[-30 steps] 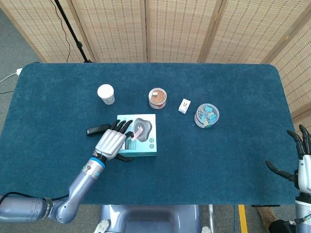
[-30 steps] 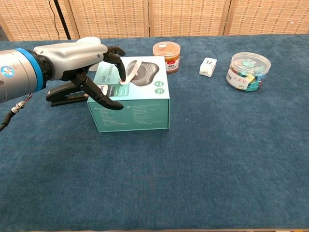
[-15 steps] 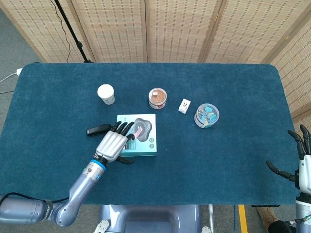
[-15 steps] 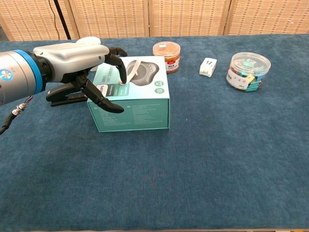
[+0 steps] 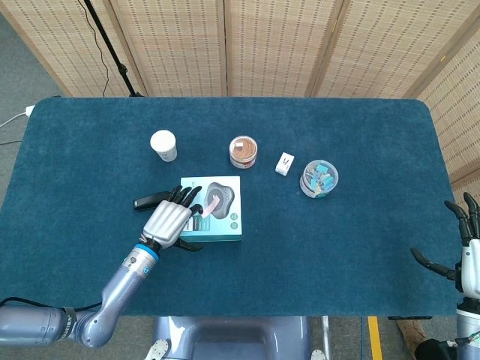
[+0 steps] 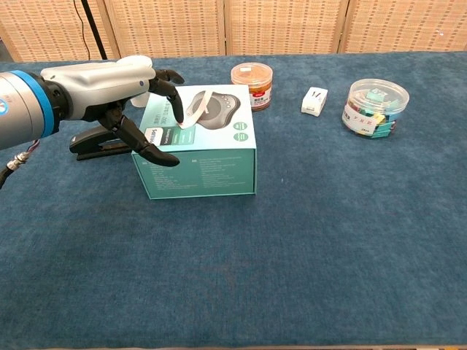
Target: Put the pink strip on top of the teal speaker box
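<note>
**Strip on box, release nearly done**

Pink strip [image 5: 211, 202] lies across the top of the teal speaker box [image 6: 197, 157], over the printed speaker pic. Left robot hand [image 6: 117, 87] hovers at the box's left edge, fingers spread; fingertips look just beside the strip's near end, contact unclear, so can't tell if it's let go. Right robot hand [image 5: 461, 247] idles at the table [image 5: 337, 247] edge, fingers apart, holding nothing. Placement looks done; left to do: clear the left hand w/o dragging the strip.
</note>
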You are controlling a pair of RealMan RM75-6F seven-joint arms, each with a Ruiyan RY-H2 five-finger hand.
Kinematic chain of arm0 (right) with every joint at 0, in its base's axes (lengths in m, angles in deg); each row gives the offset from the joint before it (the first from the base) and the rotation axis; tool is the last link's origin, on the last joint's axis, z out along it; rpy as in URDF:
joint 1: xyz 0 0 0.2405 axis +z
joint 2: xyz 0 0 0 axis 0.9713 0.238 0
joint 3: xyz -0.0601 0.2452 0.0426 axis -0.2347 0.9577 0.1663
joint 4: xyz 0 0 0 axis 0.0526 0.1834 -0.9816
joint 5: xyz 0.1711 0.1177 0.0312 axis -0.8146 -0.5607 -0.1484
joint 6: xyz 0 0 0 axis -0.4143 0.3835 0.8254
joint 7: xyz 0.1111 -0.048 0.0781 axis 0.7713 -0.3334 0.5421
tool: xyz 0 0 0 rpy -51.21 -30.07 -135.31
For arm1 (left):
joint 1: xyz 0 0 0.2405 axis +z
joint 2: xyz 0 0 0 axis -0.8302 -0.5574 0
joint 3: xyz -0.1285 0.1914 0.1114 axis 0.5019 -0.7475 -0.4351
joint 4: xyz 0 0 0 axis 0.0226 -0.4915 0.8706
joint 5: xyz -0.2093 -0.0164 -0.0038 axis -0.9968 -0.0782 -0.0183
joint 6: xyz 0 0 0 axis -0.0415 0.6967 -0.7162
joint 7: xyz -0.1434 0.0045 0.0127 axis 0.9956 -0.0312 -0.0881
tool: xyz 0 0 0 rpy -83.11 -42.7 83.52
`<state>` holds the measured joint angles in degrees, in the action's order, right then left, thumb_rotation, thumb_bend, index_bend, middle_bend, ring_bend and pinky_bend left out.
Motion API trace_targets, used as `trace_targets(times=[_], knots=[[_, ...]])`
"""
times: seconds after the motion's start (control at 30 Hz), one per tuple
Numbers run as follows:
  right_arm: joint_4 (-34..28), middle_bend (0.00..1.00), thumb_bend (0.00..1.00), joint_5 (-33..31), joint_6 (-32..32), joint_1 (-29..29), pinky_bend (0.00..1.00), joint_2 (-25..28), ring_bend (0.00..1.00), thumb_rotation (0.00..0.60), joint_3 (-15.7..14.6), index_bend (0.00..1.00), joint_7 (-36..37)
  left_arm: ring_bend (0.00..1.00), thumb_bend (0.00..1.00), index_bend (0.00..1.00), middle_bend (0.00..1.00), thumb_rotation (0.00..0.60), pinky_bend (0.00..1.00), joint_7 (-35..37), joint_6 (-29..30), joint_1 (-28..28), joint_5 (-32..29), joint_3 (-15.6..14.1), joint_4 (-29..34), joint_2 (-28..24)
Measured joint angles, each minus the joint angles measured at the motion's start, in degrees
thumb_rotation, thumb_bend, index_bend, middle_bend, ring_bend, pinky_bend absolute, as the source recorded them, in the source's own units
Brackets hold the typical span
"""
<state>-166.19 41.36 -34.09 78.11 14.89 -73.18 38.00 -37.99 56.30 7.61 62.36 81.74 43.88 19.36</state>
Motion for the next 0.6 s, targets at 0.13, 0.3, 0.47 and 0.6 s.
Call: trace_targets(times=[0.13, 0.3, 0.47, 0.6], knots=[[-0.03, 0.00, 0.00, -0.05, -0.08, -0.08, 0.00, 0.05, 0.00, 0.600, 0.08, 0.15, 0.20, 0.00, 0.00, 0.34, 0.00, 0.350, 0.00, -0.69, 0.16, -0.11, 0.08, -0.31, 0.73, 0.17], [-0.05, 0.00, 0.00, -0.10, 0.01, -0.08, 0.00, 0.09, 0.00, 0.600, 0.14, 0.15, 0.34, 0.00, 0.00, 0.34, 0.00, 0.349, 0.00, -1.62, 0.84, -0.13, 0.48, -0.74, 1.43, 0.21], [-0.23, 0.00, 0.00, 0.05, -0.02, -0.13, 0.00, 0.15, 0.00, 0.600, 0.08, 0.15, 0.33, 0.00, 0.00, 0.34, 0.00, 0.349, 0.00, -1.51, 1.09, -0.04, -0.28, -0.42, 0.91, 0.00], [-0.27, 0.00, 0.00, 0.07, 0.03, -0.13, 0.00, 0.14, 0.00, 0.600, 0.05, 0.15, 0.29, 0.00, 0.00, 0.34, 0.00, 0.348, 0.00, -0.73, 0.50, 0.04, -0.63, -0.29, 0.24, -0.23]])
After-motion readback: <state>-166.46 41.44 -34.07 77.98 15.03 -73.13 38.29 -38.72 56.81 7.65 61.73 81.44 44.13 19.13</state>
